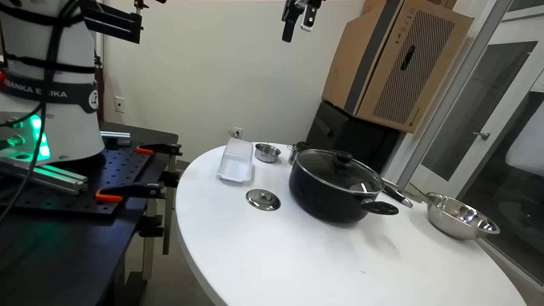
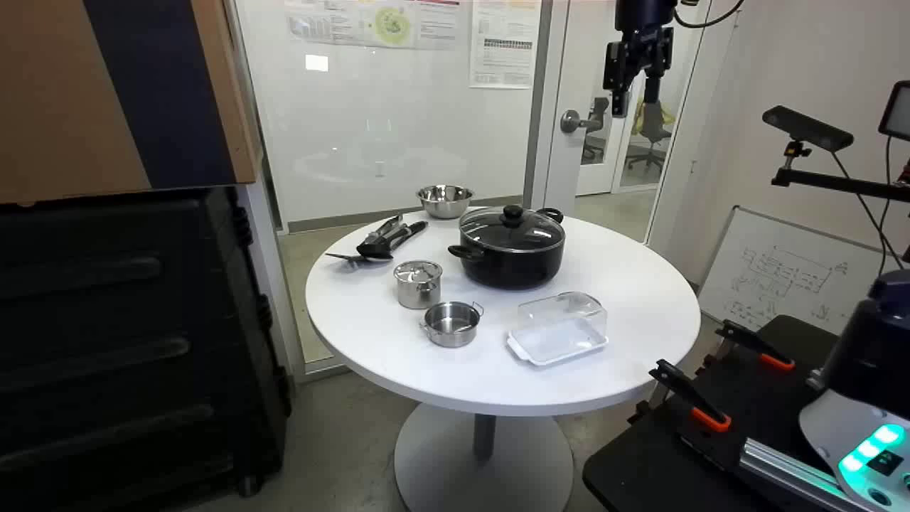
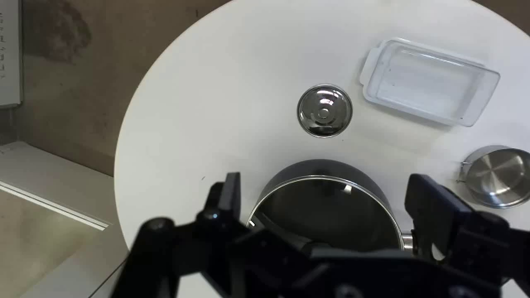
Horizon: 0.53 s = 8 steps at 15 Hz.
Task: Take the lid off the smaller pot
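Note:
A small shiny steel pot (image 2: pixel 418 293) stands on the table in an exterior view with a flat round silvery lid (image 2: pixel 418 269) on top. In an exterior view the pot (image 1: pixel 292 157) is partly hidden behind the black pot; it does not show in the wrist view. A similar loose silvery disc (image 1: pixel 263 199) lies flat on the table and also shows in the wrist view (image 3: pixel 325 110). My gripper (image 2: pixel 636 101) is open and empty, high above the table. It also shows in an exterior view (image 1: pixel 297 32); in the wrist view its fingers (image 3: pixel 325 182) are wide apart above the black pot.
The big black pot (image 2: pixel 512 264) with a glass lid stands mid-table. An uncovered steel pot (image 2: pixel 451 325), a clear container (image 2: pixel 558 334), black utensils (image 2: pixel 387 238) and a steel bowl (image 2: pixel 445 202) stand around it on the round white table (image 1: pixel 238 255).

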Motion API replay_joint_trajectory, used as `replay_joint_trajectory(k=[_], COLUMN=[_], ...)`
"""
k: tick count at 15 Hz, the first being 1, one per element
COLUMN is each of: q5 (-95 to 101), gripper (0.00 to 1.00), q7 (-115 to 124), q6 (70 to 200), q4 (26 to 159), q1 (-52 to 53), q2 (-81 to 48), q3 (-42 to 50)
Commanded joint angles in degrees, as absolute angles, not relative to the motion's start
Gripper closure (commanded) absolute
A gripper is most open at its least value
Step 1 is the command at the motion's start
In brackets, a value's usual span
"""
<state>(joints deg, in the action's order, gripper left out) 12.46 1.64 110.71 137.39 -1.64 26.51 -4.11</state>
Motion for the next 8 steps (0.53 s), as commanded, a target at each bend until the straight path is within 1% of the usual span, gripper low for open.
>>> replay_joint_trajectory(k=[1,3,5,8], q5=[12.7,14.1,16.9,18.3], gripper=[0.00,0.00,0.00,0.00], q7=[1.9,4.2,-3.1,-8.2], q6=[110.5,112.0,111.5,112.9], q4=[137.2,137.0,135.3,131.2], q1=[-0.9,-1.3,-0.1,1.8], q2=[26.5,25.3,22.7,15.4], q3=[-3.5,-4.5,-4.0,-4.4])
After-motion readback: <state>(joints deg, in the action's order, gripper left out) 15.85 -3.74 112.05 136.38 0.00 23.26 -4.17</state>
